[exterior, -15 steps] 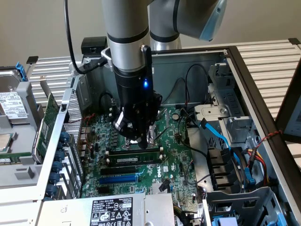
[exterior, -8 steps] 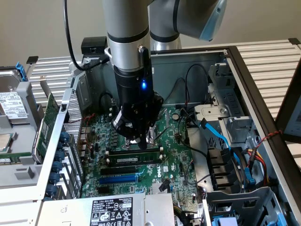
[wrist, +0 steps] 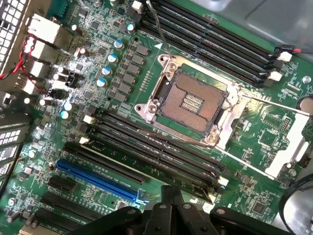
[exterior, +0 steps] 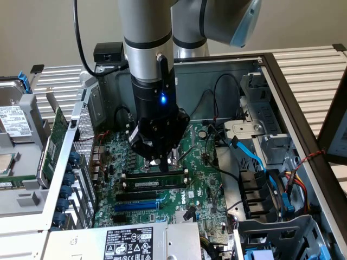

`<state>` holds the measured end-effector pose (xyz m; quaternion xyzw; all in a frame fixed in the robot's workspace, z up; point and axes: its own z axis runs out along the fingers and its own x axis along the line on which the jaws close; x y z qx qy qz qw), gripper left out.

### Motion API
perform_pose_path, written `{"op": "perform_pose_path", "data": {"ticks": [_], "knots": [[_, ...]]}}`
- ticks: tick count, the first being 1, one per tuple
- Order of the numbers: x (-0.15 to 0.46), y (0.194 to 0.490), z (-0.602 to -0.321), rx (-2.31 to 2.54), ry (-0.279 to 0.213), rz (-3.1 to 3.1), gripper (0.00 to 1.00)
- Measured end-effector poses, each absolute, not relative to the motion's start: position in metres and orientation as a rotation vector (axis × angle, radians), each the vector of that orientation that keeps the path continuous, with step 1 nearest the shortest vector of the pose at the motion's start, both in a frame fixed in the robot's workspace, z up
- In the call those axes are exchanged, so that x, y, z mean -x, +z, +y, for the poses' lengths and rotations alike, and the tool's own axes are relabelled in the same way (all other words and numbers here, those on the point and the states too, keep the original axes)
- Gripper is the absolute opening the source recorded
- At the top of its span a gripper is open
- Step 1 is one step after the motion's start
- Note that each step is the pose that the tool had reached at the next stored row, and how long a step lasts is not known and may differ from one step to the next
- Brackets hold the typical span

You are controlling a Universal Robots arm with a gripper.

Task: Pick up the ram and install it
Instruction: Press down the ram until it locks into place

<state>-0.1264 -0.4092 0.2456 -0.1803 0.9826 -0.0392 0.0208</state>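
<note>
Inside an open computer case (exterior: 303, 97), a blue card slot (exterior: 135, 206) lies near the motherboard's (exterior: 200, 179) front edge. Just behind it the ram (exterior: 154, 184) sits in a black memory slot (label up), while the gripper (exterior: 161, 161), fingers clenched and empty, hovers directly above mid-board.

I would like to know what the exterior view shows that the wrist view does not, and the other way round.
Exterior view alone: the robot arm above the open computer case, a blue cable on that view's right, and a labelled power supply at the front. Wrist view alone: the open CPU socket, with bare contacts inside its metal frame. Both: the green motherboard, the long black memory slots, the blue expansion slot and the gripper, which is shut.
</note>
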Motion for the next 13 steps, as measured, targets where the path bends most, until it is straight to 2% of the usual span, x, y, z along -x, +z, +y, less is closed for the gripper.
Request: {"op": "perform_pose_path", "data": {"ticks": [13], "knots": [[0.1264, 0.2456, -0.4092, 0.3, -0.091, 3.087, 0.1]]}}
